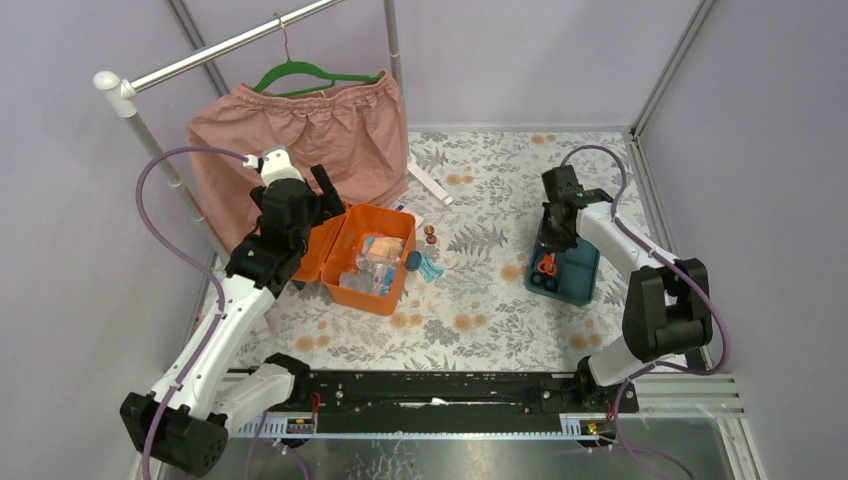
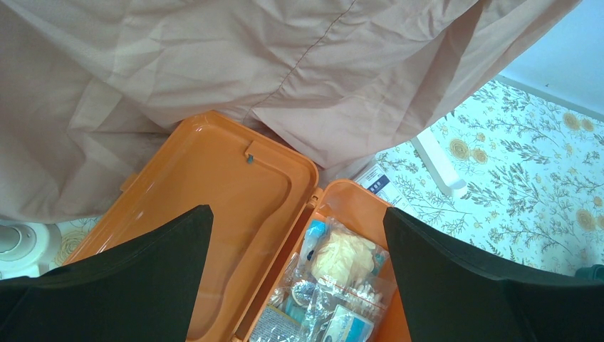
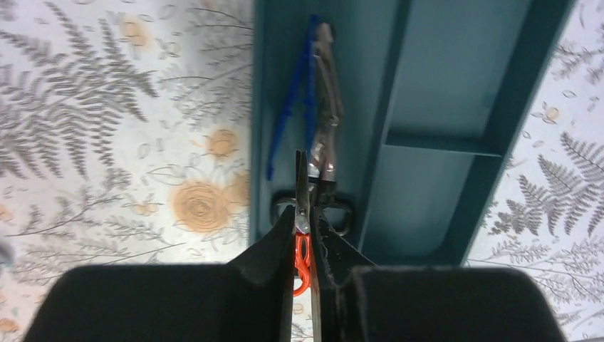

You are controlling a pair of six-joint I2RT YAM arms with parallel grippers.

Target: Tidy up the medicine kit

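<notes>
The orange medicine kit box [image 1: 372, 262] lies open left of centre, its lid [image 2: 214, 185] folded back. Clear bags of supplies [image 2: 342, 285] fill its base. My left gripper [image 2: 298, 210] hangs open over the hinge with nothing between its fingers; in the top view it [image 1: 325, 197] is at the box's far left corner. The dark teal insert tray [image 1: 578, 272] rests on the right. There my right gripper [image 3: 306, 217] is shut on orange-handled scissors [image 3: 302, 182], blades pointing over the tray [image 3: 441, 107]. Blue tweezers [image 3: 290, 121] and a metal tool [image 3: 327, 114] lie in the tray.
A pink garment [image 1: 300, 135] on a green hanger drapes from a rack just behind the box and touches its lid. A white strip [image 1: 430, 185], two small brown items [image 1: 430, 237] and a teal object [image 1: 424, 265] lie on the floral cloth. Walls close both sides.
</notes>
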